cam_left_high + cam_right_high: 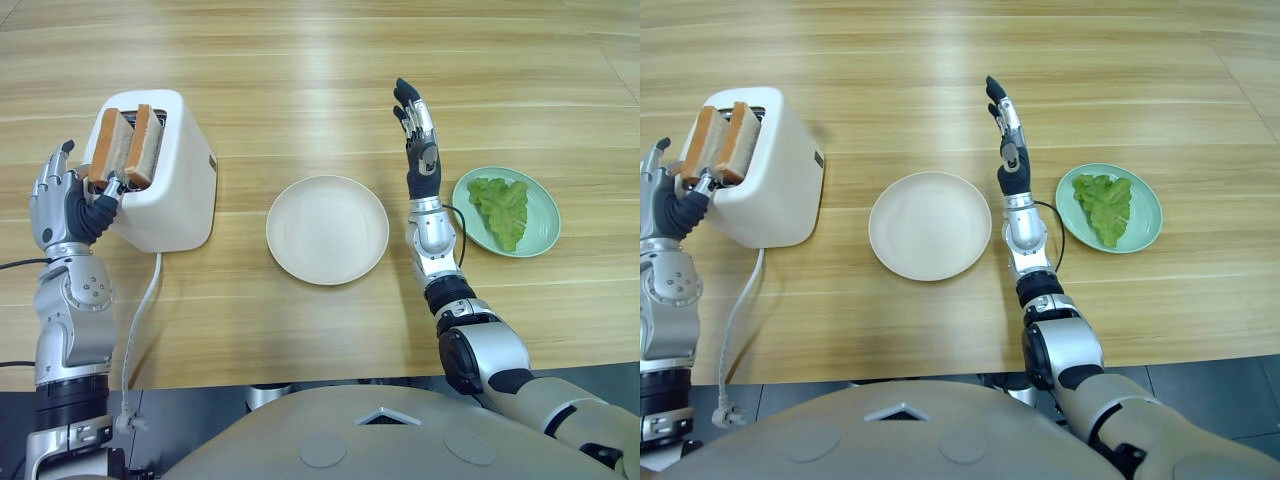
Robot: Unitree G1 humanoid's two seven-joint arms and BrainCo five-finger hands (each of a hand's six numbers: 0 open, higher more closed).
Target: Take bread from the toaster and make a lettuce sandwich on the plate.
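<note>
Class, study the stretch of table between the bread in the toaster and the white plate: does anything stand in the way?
Nothing visible does. Bare table lies between the toaster with its bread and the white plate. The right hand stands on the plate's other side, near the lettuce.

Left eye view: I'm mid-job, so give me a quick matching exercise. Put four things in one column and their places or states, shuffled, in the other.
Things:
1. bread slices
2. white plate
3. lettuce
4. right hand

Places or states:
a. open, raised upright between the two plates
b. lying on the green plate at the right
c. standing in the slots of the toaster
d. middle of the table, right of the toaster

Pairs: 1-c, 2-d, 3-b, 4-a
</note>
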